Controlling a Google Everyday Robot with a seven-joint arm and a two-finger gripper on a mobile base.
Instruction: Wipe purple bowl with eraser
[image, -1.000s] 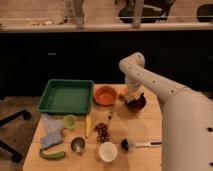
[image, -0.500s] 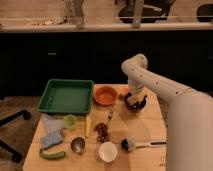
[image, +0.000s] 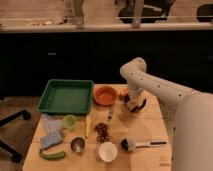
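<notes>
Purple bowl (image: 139, 105) sits upright, mouth up, beneath the clenched gripper (image: 132, 104).

arm (image: 150, 82): white, smooth, rounded joints | gripper (image: 134, 104): dark, at bowl

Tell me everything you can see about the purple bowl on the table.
The purple bowl is a round, dark maroon-purple dish, mostly hidden behind the robot's arm. It sits upright on the wooden table, near the far right edge, just right of the orange bowl. The pincer is shut and reaches down into it, with a pale tan bit showing there, likely the eraser. Only the bowl's dark rim shows clearly; its material is hard to tell.
</notes>
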